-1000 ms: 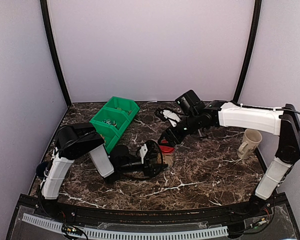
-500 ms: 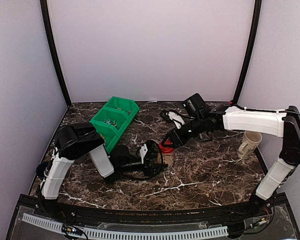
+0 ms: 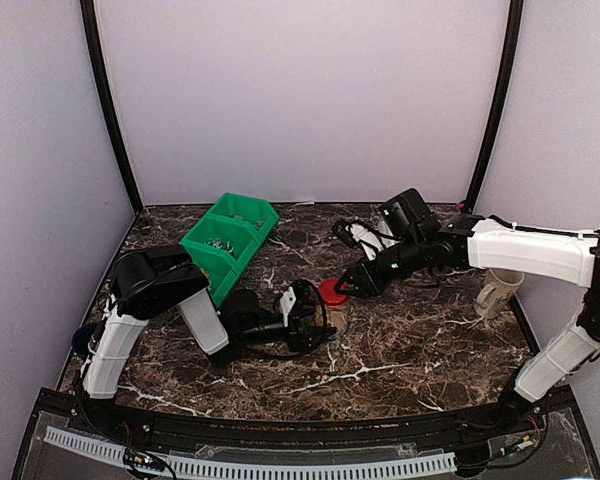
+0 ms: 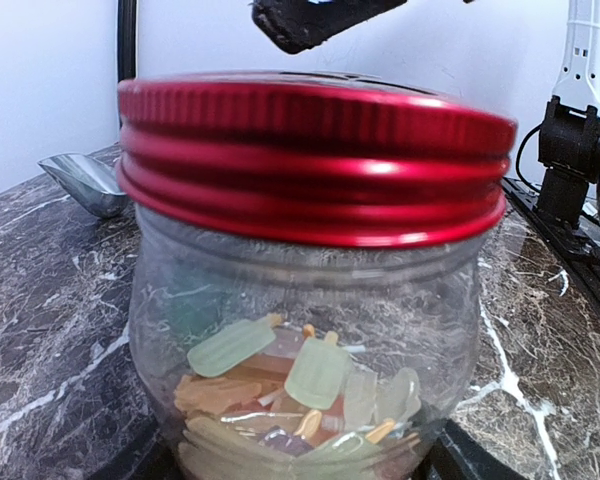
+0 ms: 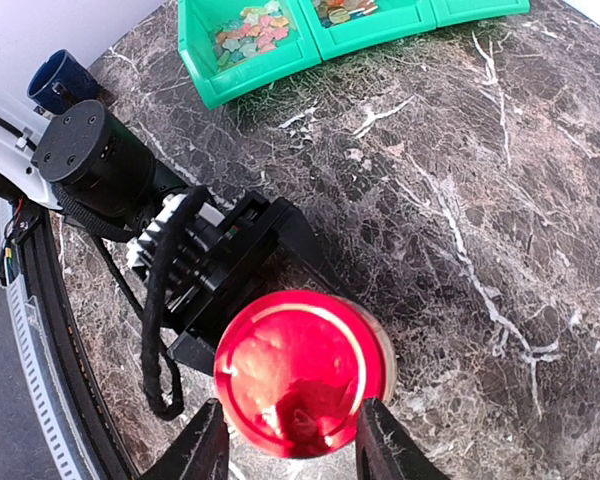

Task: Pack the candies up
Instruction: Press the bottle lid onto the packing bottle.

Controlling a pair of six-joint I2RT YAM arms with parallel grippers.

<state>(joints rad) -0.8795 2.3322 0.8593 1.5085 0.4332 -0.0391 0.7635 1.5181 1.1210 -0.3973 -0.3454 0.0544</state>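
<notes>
While our left gripper clamps the jar of candies at the centre of the table, our right gripper hovers just above the red lid, its fingers not around it; we judge capping under way, tightening next.

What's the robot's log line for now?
left gripper: holding jar | right gripper: above red lid | lid: on jar | candies: inside

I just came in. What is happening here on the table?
The left gripper holds a glass jar upright on the marble table. Candies fill its lower part, and a red lid sits on top. The right gripper is over the lid, both fingers above its top, not pressing it. More candies lie in the green bin.
</notes>
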